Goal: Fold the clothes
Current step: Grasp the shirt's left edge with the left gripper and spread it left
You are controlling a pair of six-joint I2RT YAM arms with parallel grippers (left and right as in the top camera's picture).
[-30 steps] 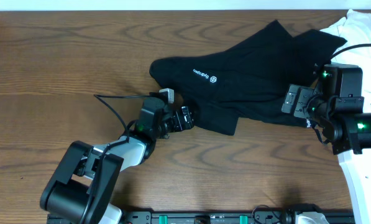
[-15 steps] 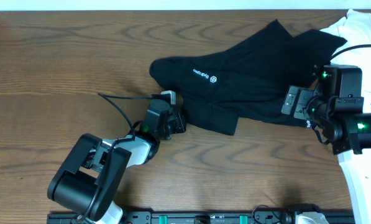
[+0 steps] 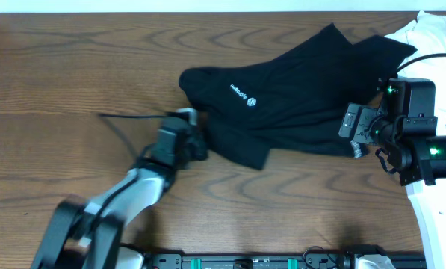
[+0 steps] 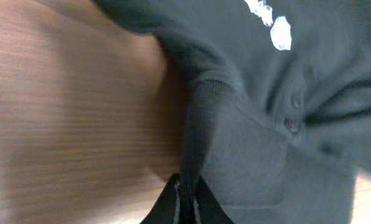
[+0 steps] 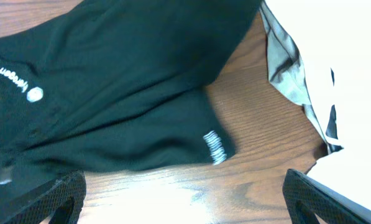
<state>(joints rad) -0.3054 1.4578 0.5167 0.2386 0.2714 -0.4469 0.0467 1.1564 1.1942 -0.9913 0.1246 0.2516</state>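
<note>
Overhead: the black T-shirt [image 3: 297, 97] lies crumpled on the table [image 3: 73, 75], its left edge pinched in the closed left tool [image 3: 199, 144]. The right tool [image 3: 352, 132] gapes wide at the sleeve. Draw the pinched edge out slowly and low, keeping the fabric flat.

A black T-shirt [image 3: 297, 97] with small white lettering is pictured crumpled and unfolded on a wooden table [image 3: 73, 75], right of centre.
</note>
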